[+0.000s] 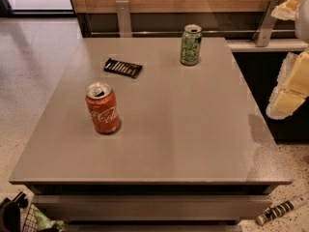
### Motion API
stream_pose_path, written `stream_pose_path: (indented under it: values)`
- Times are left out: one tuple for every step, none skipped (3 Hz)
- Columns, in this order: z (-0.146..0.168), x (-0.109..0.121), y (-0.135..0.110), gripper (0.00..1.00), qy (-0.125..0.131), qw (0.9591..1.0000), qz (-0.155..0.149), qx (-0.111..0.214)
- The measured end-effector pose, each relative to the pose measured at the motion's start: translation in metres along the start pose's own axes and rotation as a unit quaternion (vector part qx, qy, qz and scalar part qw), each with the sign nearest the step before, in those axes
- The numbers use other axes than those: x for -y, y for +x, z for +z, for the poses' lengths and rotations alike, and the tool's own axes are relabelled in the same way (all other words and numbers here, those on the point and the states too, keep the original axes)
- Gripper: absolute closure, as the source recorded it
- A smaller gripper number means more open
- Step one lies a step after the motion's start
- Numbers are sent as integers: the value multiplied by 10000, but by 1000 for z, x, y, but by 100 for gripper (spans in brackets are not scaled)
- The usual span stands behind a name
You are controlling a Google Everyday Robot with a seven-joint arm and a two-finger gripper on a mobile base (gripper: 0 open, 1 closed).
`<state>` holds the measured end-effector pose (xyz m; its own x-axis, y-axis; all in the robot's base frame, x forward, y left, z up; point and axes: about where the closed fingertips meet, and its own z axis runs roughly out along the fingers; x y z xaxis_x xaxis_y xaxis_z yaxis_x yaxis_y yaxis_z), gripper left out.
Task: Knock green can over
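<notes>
You had nothing done yet: the green can [191, 45] stood upright near the far side of the table [183, 134], untouched. Your gripper [289, 86] hung well apart to the green can's right, and it was wide open. The knock itself remained. The green can's dark script was unreadable. The red can [102, 108], nearer than it and to its left, read Coca-Cola.

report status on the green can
End effector at right edge, beside the table, touching nothing. Green can upright, far side. Red can and dark bar sit left, not between.
</notes>
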<state>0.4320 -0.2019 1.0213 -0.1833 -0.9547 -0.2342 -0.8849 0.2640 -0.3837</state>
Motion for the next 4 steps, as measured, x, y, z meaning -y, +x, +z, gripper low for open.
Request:
stream_pose_path:
  values:
    - [-2,2,-1,0,30,10000,9,30]
    - [6,23,-3,0,152,9988,245,401]
    - [24,77,-10,0,427,9866,796,1360]
    - [52,126,-25,0,659,9554,1379,2526]
